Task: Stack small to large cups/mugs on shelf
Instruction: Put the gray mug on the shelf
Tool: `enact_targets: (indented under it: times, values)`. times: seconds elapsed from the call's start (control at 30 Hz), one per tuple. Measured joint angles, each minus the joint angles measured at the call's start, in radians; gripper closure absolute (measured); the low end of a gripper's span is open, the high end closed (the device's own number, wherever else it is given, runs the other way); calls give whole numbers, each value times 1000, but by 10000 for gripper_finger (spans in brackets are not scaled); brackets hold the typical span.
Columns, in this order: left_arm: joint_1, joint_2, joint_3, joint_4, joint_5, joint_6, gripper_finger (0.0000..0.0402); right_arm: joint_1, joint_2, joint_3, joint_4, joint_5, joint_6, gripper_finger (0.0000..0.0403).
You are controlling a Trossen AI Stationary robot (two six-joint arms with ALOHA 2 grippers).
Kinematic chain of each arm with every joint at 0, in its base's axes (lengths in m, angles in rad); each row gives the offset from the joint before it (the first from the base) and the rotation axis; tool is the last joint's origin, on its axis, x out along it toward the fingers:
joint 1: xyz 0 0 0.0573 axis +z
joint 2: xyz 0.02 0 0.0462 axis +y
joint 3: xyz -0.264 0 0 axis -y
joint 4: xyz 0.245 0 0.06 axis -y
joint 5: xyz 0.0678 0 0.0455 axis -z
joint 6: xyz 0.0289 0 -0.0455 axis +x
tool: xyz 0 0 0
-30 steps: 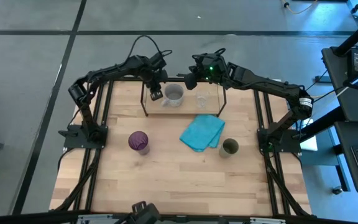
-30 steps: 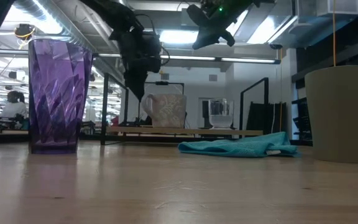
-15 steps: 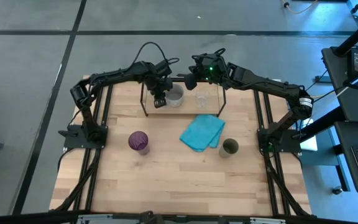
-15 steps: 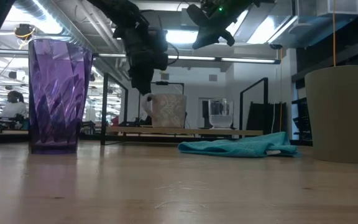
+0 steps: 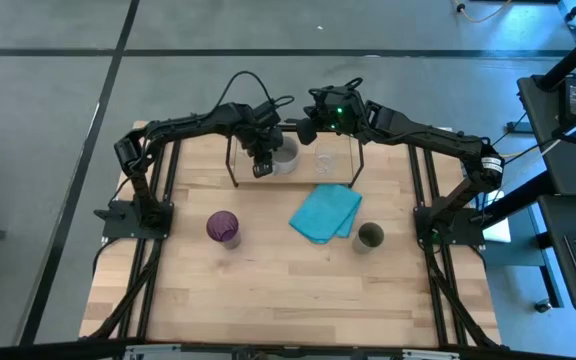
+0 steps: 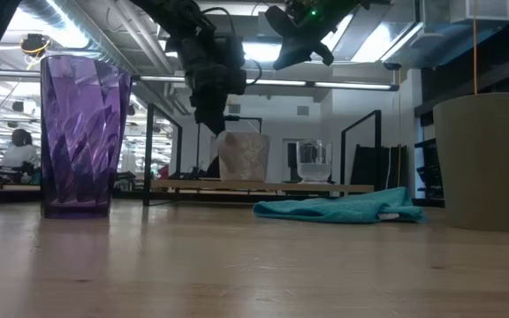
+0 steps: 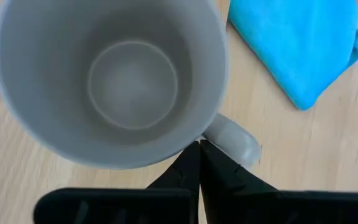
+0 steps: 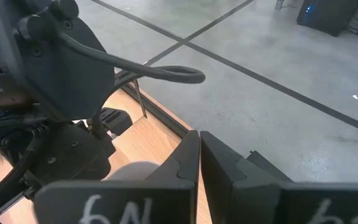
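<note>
The grey handled mug (image 5: 286,153) and the small clear glass (image 5: 324,160) stand upright on the wooden base of the black wire shelf (image 5: 356,165). My left gripper (image 5: 261,166) is shut, at the mug's near-left side by the handle (image 7: 232,138). My right gripper (image 6: 280,62) is shut and hangs high over the shelf's far side, touching nothing. The purple tumbler (image 5: 222,228) stands on the table near the left. The olive-green cup (image 5: 369,236) stands near the right. My left gripper's shut fingertips (image 7: 199,149) push against the grey mug in the corner where the handle's root (image 7: 209,134) meets the wall, just below the rim. They come slanting down from the table's left. The mug stands upright on the shelf's base.
A folded turquoise cloth (image 5: 326,212) lies on the table just in front of the shelf, between tumbler and olive cup. The shelf's thin uprights (image 6: 148,150) and top rail frame the mug and glass. Bare wooden tabletop (image 5: 288,290) stretches along the near side.
My left gripper has gone toward the table's right edge, onto the mug's handle side, staying shut. The mug has turned about on the shelf: its handle, which stuck out on the mug's left in the low view, has swung out of sight there.
</note>
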Motion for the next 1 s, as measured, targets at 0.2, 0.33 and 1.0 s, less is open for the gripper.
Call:
enact_targets:
  times: [0.2, 0.33, 1.0]
  values:
    - [1, 0, 0, 64, 0, -25, 401, 0, 0, 0, 0, 0, 0, 386]
    - [1, 0, 1, 83, 0, -25, 401, 0, 0, 0, -4, 0, 0, 386]
    - [22, -1, 2, 112, 51, -43, 401, 0, 0, 0, -8, 0, -24, 386]
